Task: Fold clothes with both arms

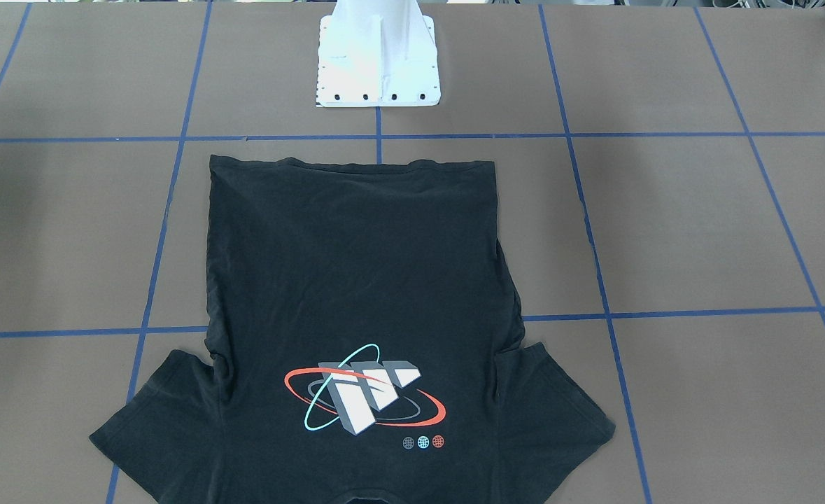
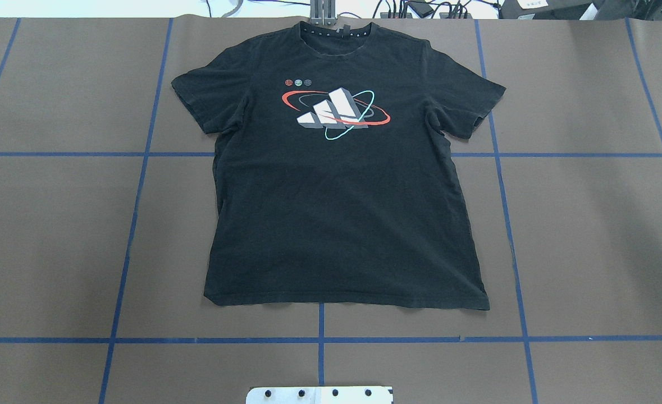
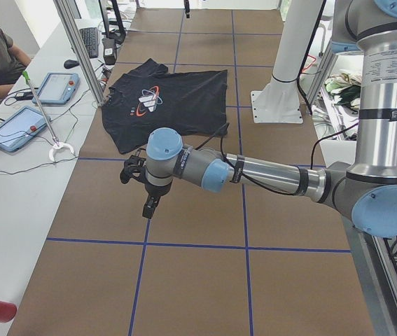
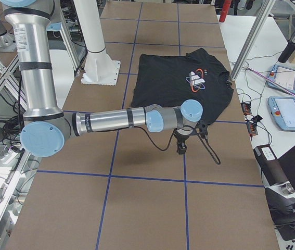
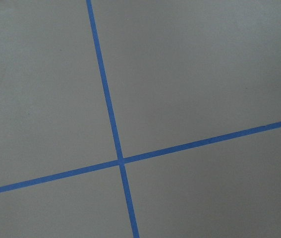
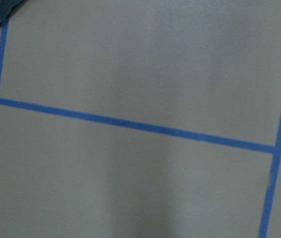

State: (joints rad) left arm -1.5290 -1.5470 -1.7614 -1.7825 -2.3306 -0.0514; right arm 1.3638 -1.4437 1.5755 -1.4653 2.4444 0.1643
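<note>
On table (image 2: pixel 55 224) ctr, overhead view, black T-shirt (image 2: pixel 342 213) lies flat, print up, collar at 12 o'clock; left and right grippers hang out of frame, both clear of T-shirt, fingers open.

Opposed overhead and front views, two end-on side views, all on the T-shirt (image 2: pixel 345 213).

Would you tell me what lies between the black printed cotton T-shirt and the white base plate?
Overhead view: only bare brown table crossed by blue tape lines.
</note>
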